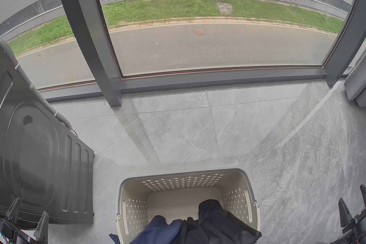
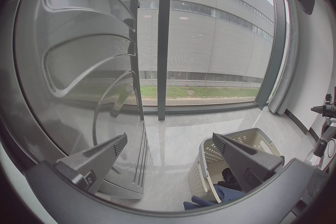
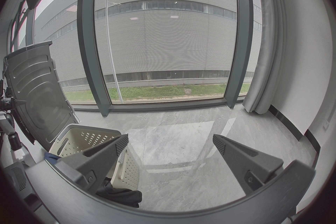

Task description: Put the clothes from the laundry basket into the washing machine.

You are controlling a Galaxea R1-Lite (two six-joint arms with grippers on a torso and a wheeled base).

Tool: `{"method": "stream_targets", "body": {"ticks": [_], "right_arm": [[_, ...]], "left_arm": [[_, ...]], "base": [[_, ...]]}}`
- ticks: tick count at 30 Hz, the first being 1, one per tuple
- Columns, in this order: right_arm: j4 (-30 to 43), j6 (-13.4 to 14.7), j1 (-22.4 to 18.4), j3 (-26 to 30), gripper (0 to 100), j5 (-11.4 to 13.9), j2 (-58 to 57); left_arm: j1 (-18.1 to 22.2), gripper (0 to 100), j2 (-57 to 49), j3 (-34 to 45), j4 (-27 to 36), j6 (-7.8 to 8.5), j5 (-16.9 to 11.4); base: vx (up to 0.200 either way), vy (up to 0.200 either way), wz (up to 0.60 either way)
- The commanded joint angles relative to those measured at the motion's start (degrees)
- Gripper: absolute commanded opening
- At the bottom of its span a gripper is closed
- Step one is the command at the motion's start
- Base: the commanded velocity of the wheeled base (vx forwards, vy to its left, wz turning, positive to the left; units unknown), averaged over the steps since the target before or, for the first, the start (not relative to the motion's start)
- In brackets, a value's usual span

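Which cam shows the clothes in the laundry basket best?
Head view: it looks down into the beige plastic laundry basket, with the black garment and dark blue garment side by side. The left wrist view has them partly behind a finger of the left gripper; the right wrist view catches black cloth draped over the rim.

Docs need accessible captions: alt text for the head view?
A beige laundry basket on the grey floor holds a navy garment and a black garment. The left gripper and right gripper sit open at the lower corners, with a grey moulded panel at left. Behind is a window onto a road.
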Motion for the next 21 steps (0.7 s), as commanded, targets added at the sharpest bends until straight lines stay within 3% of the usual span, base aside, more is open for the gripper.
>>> {"method": "stream_targets", "body": {"ticks": [1,12,17,21], "right_arm": [[-0.01,-0.04,0.0,1.01,100,0.0,-0.93],[-0.01,-0.04,0.0,1.01,100,0.0,-0.93],[-0.01,-0.04,0.0,1.01,100,0.0,-0.93],[-0.01,-0.04,0.0,1.01,100,0.0,-0.93]], "left_arm": [[0.06,100,-0.77,1.01,-0.01,-0.02,0.02],[0.06,100,-0.77,1.01,-0.01,-0.02,0.02],[0.06,100,-0.77,1.01,-0.01,-0.02,0.02],[-0.02,100,-0.77,0.92,-0.01,-0.02,0.02]], "base": [[0.0,0.0,0.0],[0.0,0.0,0.0],[0.2,0.0,0.0],[0.0,0.0,0.0]]}}
